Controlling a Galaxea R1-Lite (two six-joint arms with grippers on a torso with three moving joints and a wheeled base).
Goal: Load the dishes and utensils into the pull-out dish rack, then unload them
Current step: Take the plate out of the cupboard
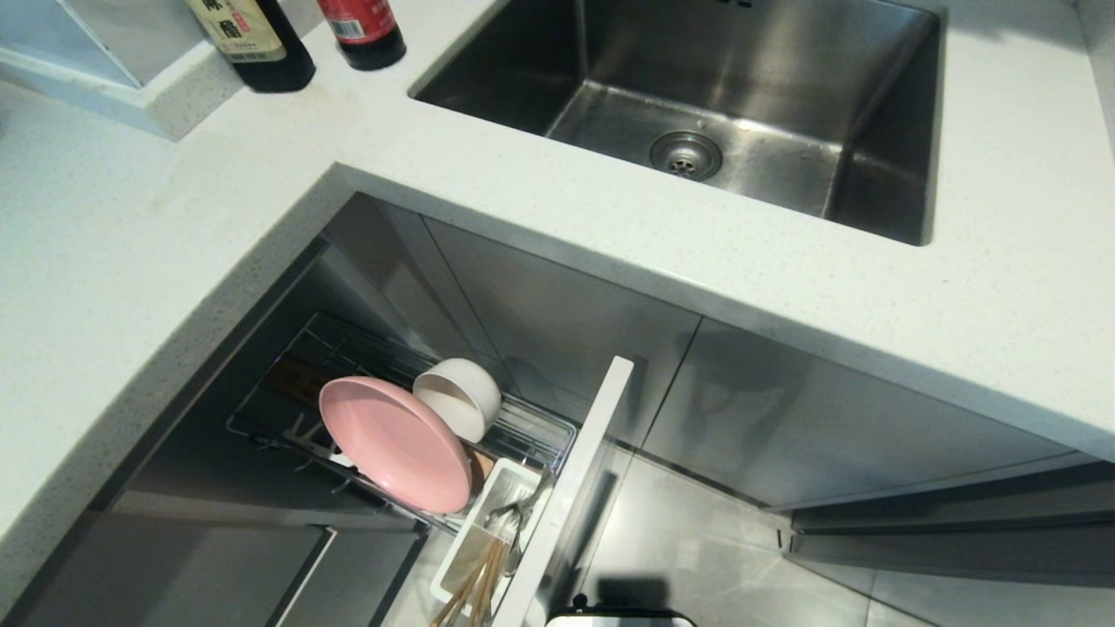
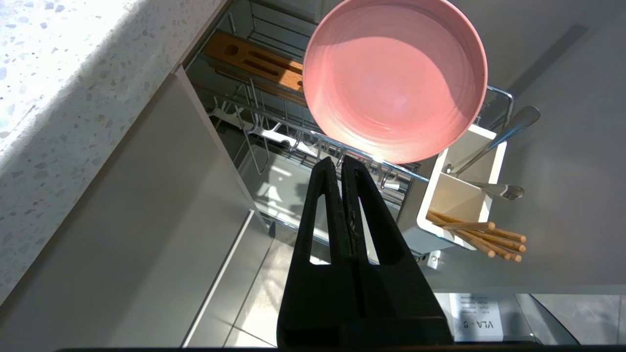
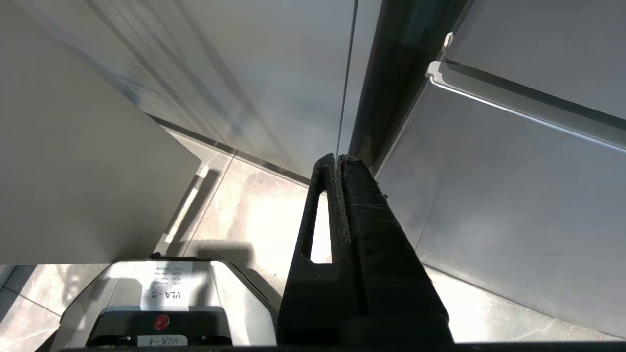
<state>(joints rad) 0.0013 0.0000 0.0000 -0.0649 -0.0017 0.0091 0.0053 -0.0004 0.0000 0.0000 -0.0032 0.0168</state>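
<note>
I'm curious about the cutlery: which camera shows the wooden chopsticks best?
The left wrist view: the chopsticks stick out of the white utensil cup, tips clearly separate. The head view shows them only partly, at the picture's bottom edge. The right wrist view misses them.

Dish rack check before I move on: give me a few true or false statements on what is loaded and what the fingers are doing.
1. The pink plate stands on edge in the pull-out dish rack. True.
2. The cream-white bowl sits in the sink. False: it is in the rack, beside the plate.
3. The chopsticks are in the white utensil cup. True.
4. The left gripper holds the spoon. False: its fingers are shut on nothing; the spoon is in the cup.
5. The right gripper is shut and empty. True.
</note>
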